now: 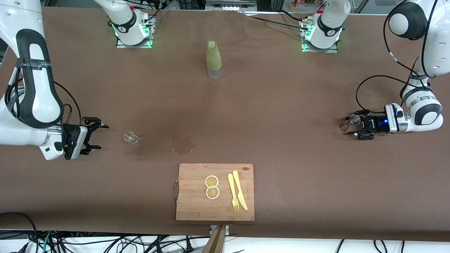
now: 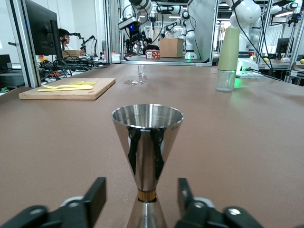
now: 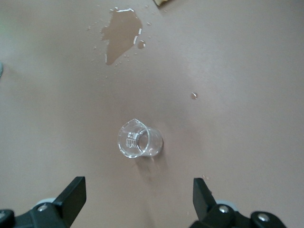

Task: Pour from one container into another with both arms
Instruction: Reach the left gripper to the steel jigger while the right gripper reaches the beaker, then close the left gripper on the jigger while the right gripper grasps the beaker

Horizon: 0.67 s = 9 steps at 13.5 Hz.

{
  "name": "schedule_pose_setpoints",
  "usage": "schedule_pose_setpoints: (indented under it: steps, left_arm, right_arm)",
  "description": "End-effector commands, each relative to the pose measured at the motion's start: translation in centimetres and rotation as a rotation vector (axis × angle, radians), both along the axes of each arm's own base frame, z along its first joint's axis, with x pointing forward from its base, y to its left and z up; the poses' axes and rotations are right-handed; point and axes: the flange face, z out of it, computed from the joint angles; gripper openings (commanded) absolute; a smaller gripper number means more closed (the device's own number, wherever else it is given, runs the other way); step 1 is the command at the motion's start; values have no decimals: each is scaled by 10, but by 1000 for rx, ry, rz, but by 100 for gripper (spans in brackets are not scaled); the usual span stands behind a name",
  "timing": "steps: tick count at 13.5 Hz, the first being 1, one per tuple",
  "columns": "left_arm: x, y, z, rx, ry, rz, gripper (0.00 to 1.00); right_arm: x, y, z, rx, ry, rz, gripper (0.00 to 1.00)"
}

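The small silver metal jigger (image 1: pixel 355 120), two cones joined at a narrow waist, stands upright on the brown desk (image 1: pixel 281 105). Taking the front camera's view as a dial, it sits at three o'clock, toward the left arm's end. My left pincer (image 1: pixel 355 125) lies level and low over the desk with the jigger between its fingers (image 2: pixel 97 197). The jaws are partly drawn in on either side of the waist, and a gap shows on each side, so I have no hold of it.

The tiny clear glass cup (image 1: pixel 130 137) is on the desk at nine o'clock, toward the right arm's end. My right pincer (image 1: pixel 93 135) hangs just beside it over the desk with its jaws spread wide and nothing in them.

A wet patch (image 1: pixel 183 144) lies near the dial's middle. At twelve o'clock stands a tall olive-green bottle with a clear base (image 1: pixel 213 58). At six o'clock lies a wooden cutting board (image 1: pixel 190 207) bearing two lemon slices (image 1: pixel 212 181), a pale yellow fork (image 1: pixel 232 193) and a matching knife (image 1: pixel 239 191).
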Motion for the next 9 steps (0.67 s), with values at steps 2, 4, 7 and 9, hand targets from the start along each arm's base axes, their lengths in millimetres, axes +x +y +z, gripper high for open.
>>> schedule_pose_setpoints:
  steps: [2, 4, 7, 9]
  left_arm:
    - [1, 1, -2, -21, -103, -14, 53]
    - [0, 4, -1, -20, -102, -14, 39]
    - [0, 6, 0, -17, -105, -9, 2]
    - [-1, 10, 1, -13, -106, 2, 0]
  right_arm:
    - [-11, -16, -41, 161, -84, 67, 100]
    - [-18, -20, -61, 224, -128, 111, 100]
    - [-30, -24, -86, 292, -164, 150, 100]
    - [-33, -25, -99, 341, -217, 189, 100]
